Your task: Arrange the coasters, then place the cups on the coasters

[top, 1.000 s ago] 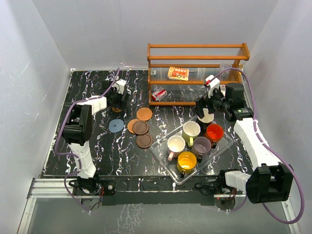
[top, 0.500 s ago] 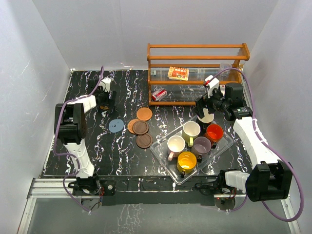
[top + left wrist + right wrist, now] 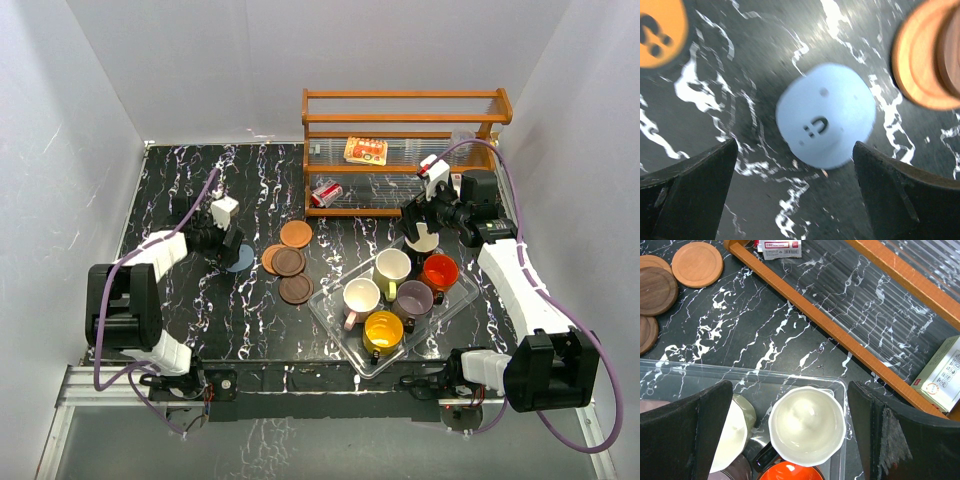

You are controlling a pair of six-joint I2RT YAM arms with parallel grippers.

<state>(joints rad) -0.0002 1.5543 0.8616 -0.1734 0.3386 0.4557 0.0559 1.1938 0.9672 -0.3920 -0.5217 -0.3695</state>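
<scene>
The blue-grey coaster (image 3: 825, 122) lies flat on the black marble table, just ahead of my open, empty left gripper (image 3: 795, 192) (image 3: 226, 246). An orange-brown coaster (image 3: 660, 30) lies beyond it to the left. More coasters cluster mid-table: an orange-brown one (image 3: 295, 233), a stacked pair (image 3: 286, 262) and a dark brown one (image 3: 296, 289). The black cup with white interior (image 3: 807, 432) stands in the tray's far corner, and my open right gripper (image 3: 790, 410) (image 3: 420, 232) straddles it without touching. The olive-cream (image 3: 392, 267), orange-red (image 3: 440, 270), mauve (image 3: 413, 297), pale pink (image 3: 361, 297) and yellow (image 3: 384, 330) cups also stand in the tray.
The clear plastic tray (image 3: 330, 312) lies at an angle near the right front. A wooden shelf rack (image 3: 400, 100) with small packets stands at the back right, its lower rail (image 3: 840, 335) close behind the tray. White walls enclose the table.
My left gripper swung left along the back, then came toward the front, and now hangs over the blue-grey coaster with its jaws wider. The right arm has not moved.
</scene>
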